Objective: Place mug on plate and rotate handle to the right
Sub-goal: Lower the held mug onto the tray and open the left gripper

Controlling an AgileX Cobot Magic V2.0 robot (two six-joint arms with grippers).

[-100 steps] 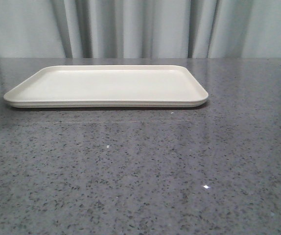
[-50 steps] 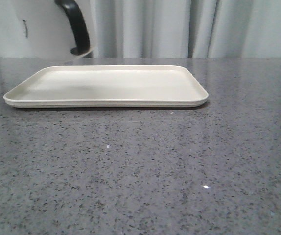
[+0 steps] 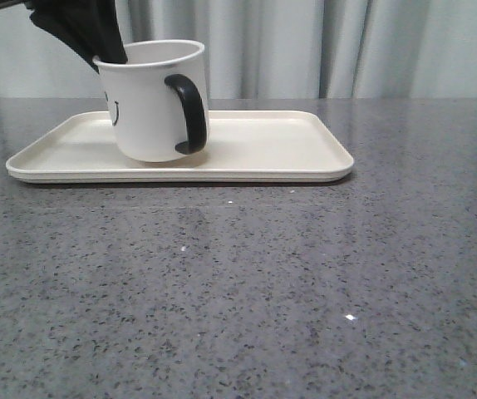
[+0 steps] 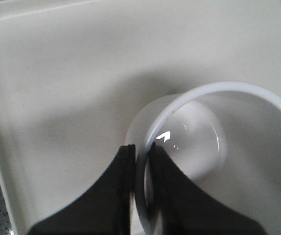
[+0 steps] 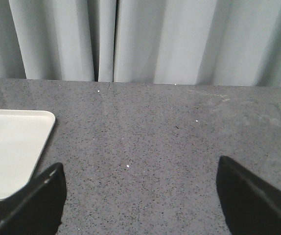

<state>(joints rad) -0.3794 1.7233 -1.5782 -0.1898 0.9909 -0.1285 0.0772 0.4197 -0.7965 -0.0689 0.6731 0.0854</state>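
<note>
The white mug point(image 3: 151, 104) is held just above the left half of the cream plate point(image 3: 272, 145), tipped slightly. Its black handle point(image 3: 189, 112) faces the front and a little right. Part of the black face print shows at its left side. My left gripper point(image 3: 105, 51) comes from the upper left and is shut on the mug's rim, one finger inside and one outside. In the left wrist view the fingers point(image 4: 113, 196) pinch the rim point(image 4: 141, 186) above the plate point(image 4: 57, 88). My right gripper point(image 5: 139, 196) is open and empty over the bare table, right of the plate's corner point(image 5: 13, 147).
The grey speckled table point(image 3: 247, 283) stretches in front of and to the right of the plate. A grey curtain point(image 3: 330, 46) hangs behind the table.
The mug has come down from the upper left, where only its handle and side showed, to just above the plate's left half. Before that it was almost out of view.
</note>
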